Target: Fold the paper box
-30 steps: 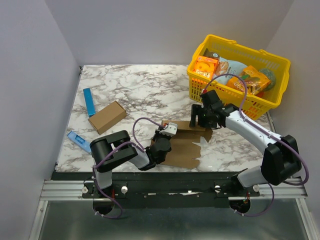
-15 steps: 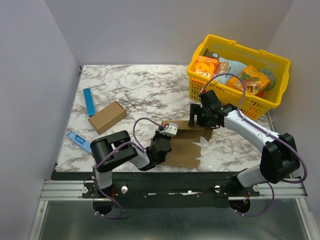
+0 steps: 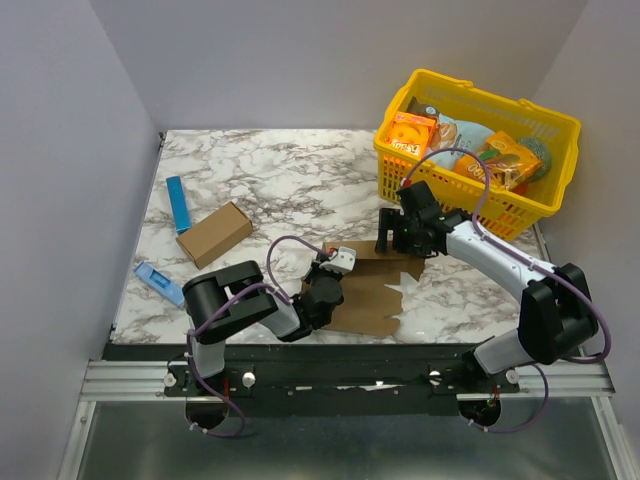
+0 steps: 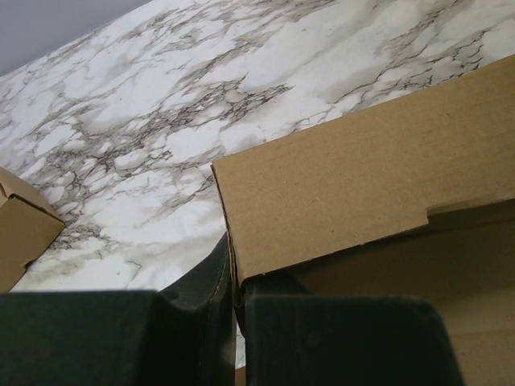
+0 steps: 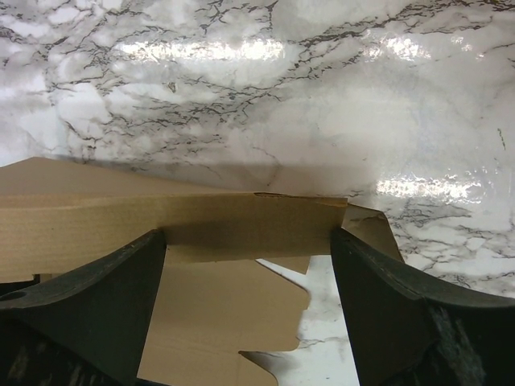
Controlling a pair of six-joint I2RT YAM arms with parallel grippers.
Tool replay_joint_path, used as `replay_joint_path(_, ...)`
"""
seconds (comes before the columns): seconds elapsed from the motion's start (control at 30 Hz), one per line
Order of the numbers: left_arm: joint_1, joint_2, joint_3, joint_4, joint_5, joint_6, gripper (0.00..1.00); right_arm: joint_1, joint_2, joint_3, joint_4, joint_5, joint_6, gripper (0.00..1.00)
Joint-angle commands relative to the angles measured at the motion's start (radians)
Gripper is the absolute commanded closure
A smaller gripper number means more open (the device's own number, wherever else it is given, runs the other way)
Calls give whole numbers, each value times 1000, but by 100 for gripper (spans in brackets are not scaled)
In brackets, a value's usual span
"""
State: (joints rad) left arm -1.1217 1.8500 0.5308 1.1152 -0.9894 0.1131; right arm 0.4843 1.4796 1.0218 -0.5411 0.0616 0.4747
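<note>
The paper box (image 3: 372,292) is a brown die-cut sheet lying near the table's front middle, with notched flaps on its right side. My left gripper (image 3: 334,268) is shut on the sheet's left edge; in the left wrist view the cardboard (image 4: 362,181) runs down between the two dark fingers (image 4: 193,314). My right gripper (image 3: 400,236) is open at the sheet's far edge. In the right wrist view its fingers (image 5: 96,297) stand wide on either side of a raised far flap (image 5: 241,221), with the notched panel (image 5: 225,322) below.
A yellow basket (image 3: 545,125) with orange snack boxes (image 3: 410,135) stands at the back right, just behind my right arm. Another small brown carton (image 3: 214,233) and two blue items (image 3: 178,203) (image 3: 157,281) lie at the left. The carton's corner shows in the left wrist view (image 4: 20,233).
My right gripper has shifted slightly left and away along the sheet's far edge. The left gripper has kept its hold and place.
</note>
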Motion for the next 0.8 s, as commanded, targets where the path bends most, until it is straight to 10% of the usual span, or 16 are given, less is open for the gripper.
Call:
replay_joint_path(0.0, -16, 20, 0, -51, -32, 59, 100, -10, -30, -26, -34, 73, -18, 8)
replay_joint_path(0.77, -27, 44, 17, -57, -28, 62, 100, -9, 16, -21, 12, -149, -22, 12)
